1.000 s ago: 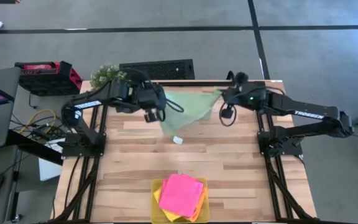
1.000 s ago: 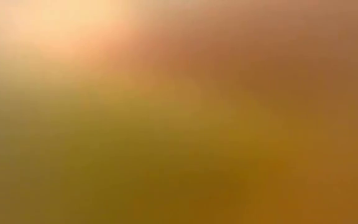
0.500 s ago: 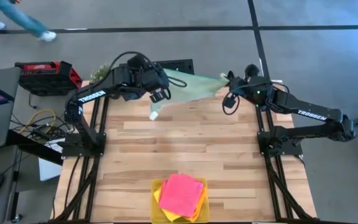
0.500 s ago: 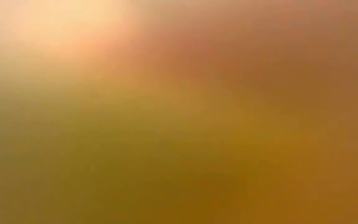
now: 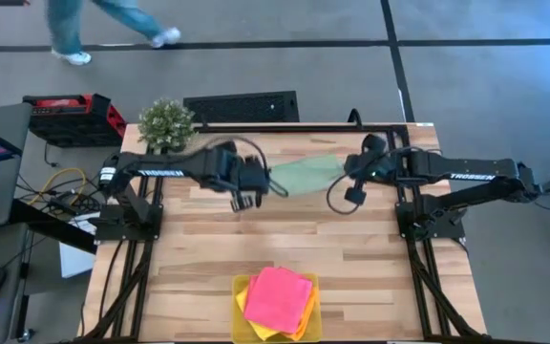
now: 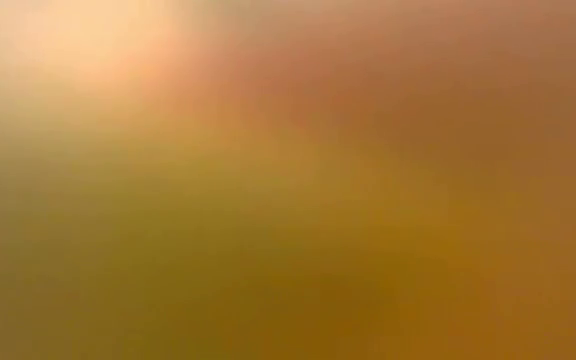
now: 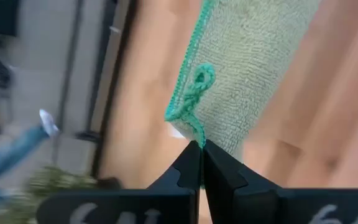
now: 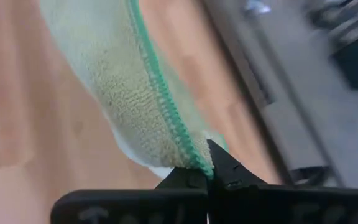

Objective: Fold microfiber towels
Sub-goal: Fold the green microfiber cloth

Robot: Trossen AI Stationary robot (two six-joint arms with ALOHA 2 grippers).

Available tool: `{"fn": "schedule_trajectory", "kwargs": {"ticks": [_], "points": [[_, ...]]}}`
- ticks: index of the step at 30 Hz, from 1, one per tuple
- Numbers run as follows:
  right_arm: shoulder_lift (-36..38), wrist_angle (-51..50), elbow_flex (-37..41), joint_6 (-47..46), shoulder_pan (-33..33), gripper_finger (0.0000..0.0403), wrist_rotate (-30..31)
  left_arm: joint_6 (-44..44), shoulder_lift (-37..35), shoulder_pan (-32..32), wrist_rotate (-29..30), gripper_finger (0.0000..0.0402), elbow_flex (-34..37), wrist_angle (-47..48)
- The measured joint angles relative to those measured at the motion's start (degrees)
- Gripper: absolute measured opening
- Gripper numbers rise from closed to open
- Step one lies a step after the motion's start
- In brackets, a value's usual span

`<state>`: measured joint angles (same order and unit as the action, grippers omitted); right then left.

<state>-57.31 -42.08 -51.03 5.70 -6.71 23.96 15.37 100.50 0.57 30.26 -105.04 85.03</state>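
Overhead layout, left to right. A small potted plant (image 5: 165, 122) stands at the far left corner of the wooden table (image 5: 351, 248). The left gripper (image 5: 253, 182) pinches one corner of the pale green towel (image 5: 306, 174); in the left wrist view its fingers (image 7: 185, 171) are pressed together on the green stitched edge (image 7: 185, 99). The towel hangs stretched between the arms, over the far half of the table. The right gripper (image 5: 354, 168) pinches the opposite corner, its fingers (image 8: 225, 168) closed on the hem. At the near edge, a translucent yellow tray (image 5: 243, 325) holds the hot pink towel (image 5: 279, 298), lying on top of yellow and orange cloths.

Risk: each grip appears to hold only a sliver of hem, so a pull apart could probably slip a corner free and drop the cloth crumpled. Uneven lowering could skew the fold.

Obscured: the low view shows only an orange-yellow blur. The cloths under the pink one show only at their edges. A person (image 5: 103, 19) beyond the table is cut off by the frame.
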Motion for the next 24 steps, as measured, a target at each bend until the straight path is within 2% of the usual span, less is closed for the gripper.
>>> {"fn": "schedule_trajectory", "kwargs": {"ticks": [8, 13, 17, 24], "points": [[-5.03, -7.72, 0.0, -11.52, 7.14, 0.0004, -7.83, 9.82, -0.03, 7.54, -8.8, 0.0, 11.7, -6.55], [-9.8, -8.91, 0.0, -16.11, 10.57, 0.0004, -9.09, 15.23, -0.01, 10.63, -11.58, 0.0, 18.31, -11.12], [-13.21, -8.56, 0.0, -16.56, 10.79, 0.0007, -8.82, 16.44, -0.02, 11.67, -11.09, 0.0, 21.57, -13.9], [-20.44, -7.36, 0.02, -19.24, 5.38, 0.0007, -2.6, 21.38, -0.07, 9.29, -5.51, 0.0, 24.94, -17.55]]}}
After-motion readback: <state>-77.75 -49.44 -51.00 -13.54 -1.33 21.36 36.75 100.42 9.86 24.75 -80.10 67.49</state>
